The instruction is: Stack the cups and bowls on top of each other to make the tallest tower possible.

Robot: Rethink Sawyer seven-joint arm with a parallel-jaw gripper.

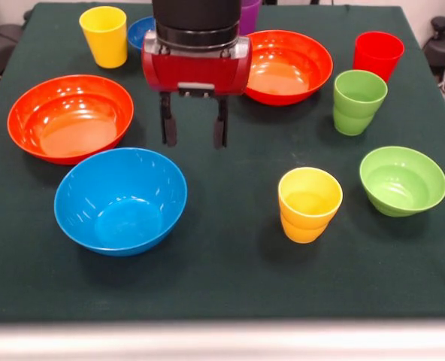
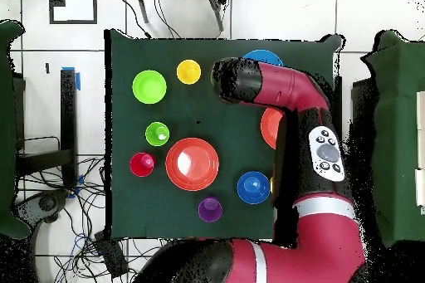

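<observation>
My gripper (image 1: 194, 140) hangs open and empty above the green cloth, just beyond the large light-blue bowl (image 1: 121, 199) and between two orange-red bowls (image 1: 71, 118) (image 1: 286, 66). A yellow-orange cup (image 1: 309, 203) stands at the front, with a lime green bowl (image 1: 402, 180) to its right. A lime green cup (image 1: 358, 101) and a red cup (image 1: 377, 54) stand at the right. A yellow cup (image 1: 102, 35), a small dark blue bowl (image 1: 141, 31) and a purple cup (image 1: 249, 15) stand at the far side. Every piece stands alone. In the overhead view the arm (image 2: 274, 89) hides the gripper.
The cloth-covered table (image 1: 222, 286) ends at a pale front edge. In the overhead view the arm covers part of the light-blue bowl (image 2: 262, 57) and one orange-red bowl (image 2: 268, 126). Cables (image 2: 83, 238) lie on the floor beside the table.
</observation>
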